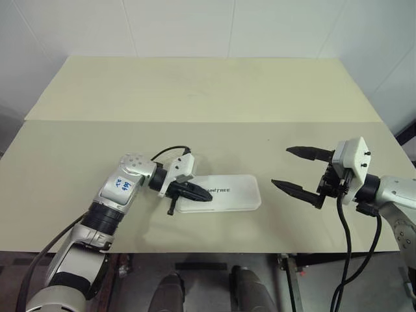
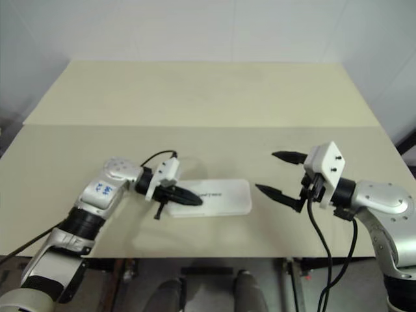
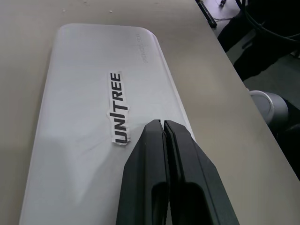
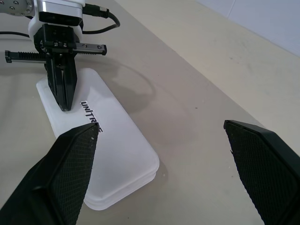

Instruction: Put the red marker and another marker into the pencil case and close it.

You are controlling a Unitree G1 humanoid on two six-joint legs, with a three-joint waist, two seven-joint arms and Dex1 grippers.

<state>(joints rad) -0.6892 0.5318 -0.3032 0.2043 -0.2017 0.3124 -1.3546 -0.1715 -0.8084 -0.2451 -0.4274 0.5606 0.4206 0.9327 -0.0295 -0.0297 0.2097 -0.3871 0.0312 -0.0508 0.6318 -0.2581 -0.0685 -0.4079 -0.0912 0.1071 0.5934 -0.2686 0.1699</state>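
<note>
The pencil case [image 1: 221, 193] lies closed on the table [image 1: 195, 97]. The left gripper [image 1: 207, 194], fingers pressed together and empty, rests over its lid. The right gripper [image 1: 283, 168] is spread wide, empty, beside the case.

Both arms are silver-grey metal with black joint rings. The left arm [image 1: 117, 195] carries a blue handwritten mark on its forearm shell, and a black cable loops over its white wrist block. The left gripper [image 1: 207, 194] has two slim black fingers [image 3: 159, 178], smooth and tapered. The right arm [image 1: 396, 195] ends in a white boxy wrist housing with small dark screws; black cables hang beneath it. The right gripper [image 1: 281, 167] has black pointed fingers [image 4: 70, 173] with finely textured pads.
</note>
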